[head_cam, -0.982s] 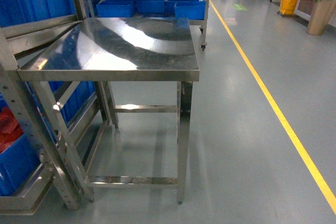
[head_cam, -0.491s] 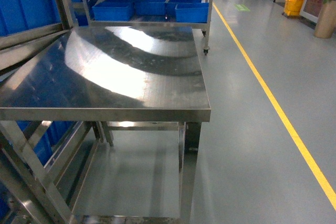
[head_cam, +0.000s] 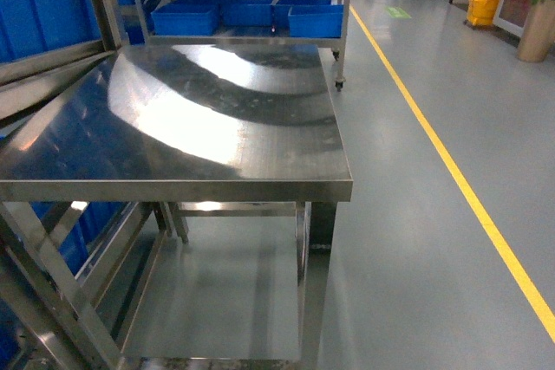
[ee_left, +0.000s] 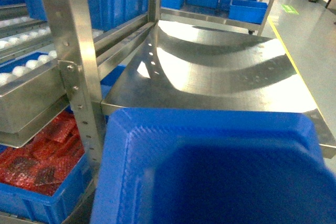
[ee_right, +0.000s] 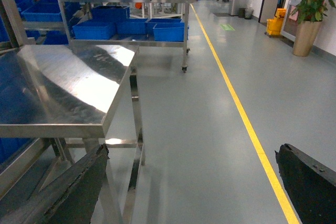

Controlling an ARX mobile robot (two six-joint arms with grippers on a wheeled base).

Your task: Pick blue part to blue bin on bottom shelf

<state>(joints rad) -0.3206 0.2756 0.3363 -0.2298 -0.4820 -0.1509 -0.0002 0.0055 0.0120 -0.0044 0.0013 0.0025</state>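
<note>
The blue part fills the lower half of the left wrist view, close under the camera. It hides my left gripper, which shows in no view. Low on the rack at the left sits a blue bin [ee_left: 37, 192] holding red bagged parts. My right gripper [ee_right: 194, 182] hangs open over the bare floor beside the steel table [ee_right: 58, 87]. Its dark fingers [ee_right: 73, 192] stand wide apart with nothing between them.
The steel table [head_cam: 217, 127] stands straight ahead, its top bare. A steel rack upright [ee_left: 73, 66] rises at its left. Behind it a cart carries several blue bins [head_cam: 251, 13]. A yellow floor line [head_cam: 451, 162] runs along the right, with a potted plant [head_cam: 536, 28] far right.
The head view has closed in on the table and risen, so the tabletop fills more of the frame. Over the last half second it shifted only slightly.
</note>
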